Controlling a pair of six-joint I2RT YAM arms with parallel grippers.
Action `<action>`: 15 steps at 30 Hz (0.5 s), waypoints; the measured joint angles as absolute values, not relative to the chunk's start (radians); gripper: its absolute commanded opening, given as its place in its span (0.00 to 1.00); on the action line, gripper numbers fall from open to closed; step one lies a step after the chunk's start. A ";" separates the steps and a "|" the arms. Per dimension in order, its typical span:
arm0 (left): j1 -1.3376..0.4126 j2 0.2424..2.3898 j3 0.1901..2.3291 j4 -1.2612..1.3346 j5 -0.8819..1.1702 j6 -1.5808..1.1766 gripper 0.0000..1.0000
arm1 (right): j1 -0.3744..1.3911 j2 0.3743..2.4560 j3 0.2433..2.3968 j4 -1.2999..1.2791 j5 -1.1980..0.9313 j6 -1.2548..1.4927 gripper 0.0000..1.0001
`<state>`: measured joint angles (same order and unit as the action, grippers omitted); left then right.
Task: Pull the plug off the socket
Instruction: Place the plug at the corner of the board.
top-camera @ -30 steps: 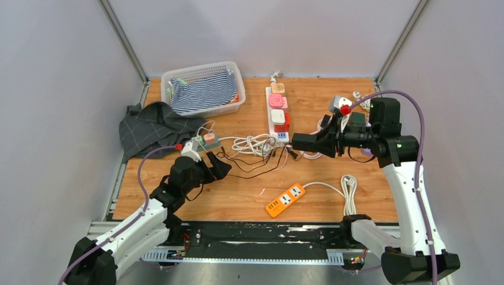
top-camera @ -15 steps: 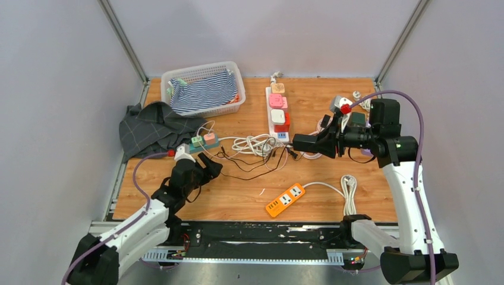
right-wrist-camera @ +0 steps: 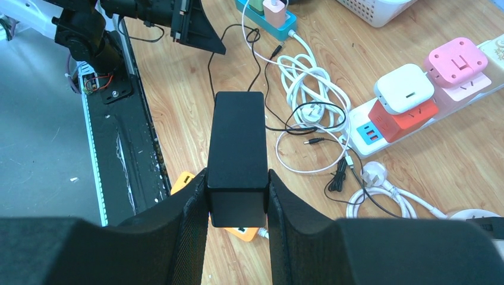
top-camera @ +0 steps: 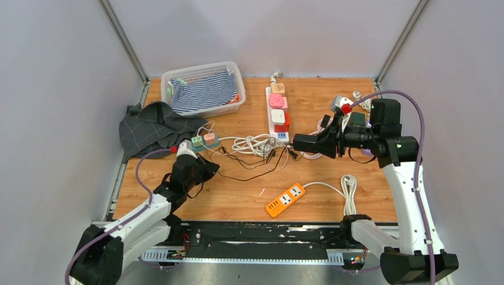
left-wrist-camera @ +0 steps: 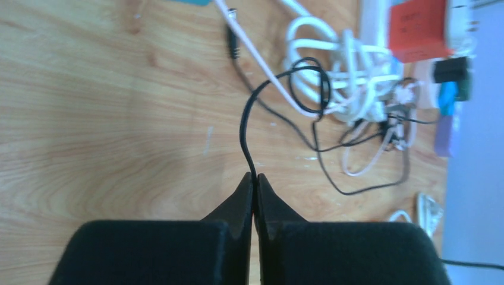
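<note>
The table [top-camera: 238, 199] is smooth, pale wood. The basket [top-camera: 196, 68] is white plastic, the cloth [top-camera: 148, 127] soft grey fabric, the adapter [right-wrist-camera: 238, 142] matt black plastic.

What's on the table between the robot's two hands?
A tangle of white cables and thin black wire lies between the left gripper and the black box in the right gripper. The top view shows it.

Bare surface [top-camera: 238, 193] lies open between the left arm [top-camera: 148, 211] and the orange power strip [top-camera: 285, 199], and again right of the white power strip [top-camera: 277, 113]. A cable tangle [top-camera: 255, 145] blocks the middle, with a thin black cable [left-wrist-camera: 246, 127] stretched from it to the left fingers [left-wrist-camera: 238, 205] and a black adapter [right-wrist-camera: 238, 142] in the right fingers [right-wrist-camera: 196, 208] over its right side. A basket [top-camera: 214, 110] and grey cloth [top-camera: 151, 127] crowd the far-left corner.
</note>
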<state>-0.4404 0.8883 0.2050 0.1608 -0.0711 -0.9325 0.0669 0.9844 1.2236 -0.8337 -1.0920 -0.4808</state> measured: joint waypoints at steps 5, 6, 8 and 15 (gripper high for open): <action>-0.435 0.680 0.224 0.093 -0.017 -0.938 0.00 | 0.066 0.984 1.237 -0.845 -1.087 -0.481 0.00; -0.434 0.629 0.251 0.040 -0.020 -0.934 0.00 | 0.066 0.985 1.241 -0.848 -1.085 -0.481 0.00; -0.434 0.542 0.331 -0.090 -0.043 -0.922 0.00 | 0.065 0.989 1.251 -0.856 -1.073 -0.481 0.00; -0.434 0.359 0.636 -0.392 -0.186 -0.860 0.00 | 0.065 1.016 1.269 -0.864 -1.047 -0.481 0.00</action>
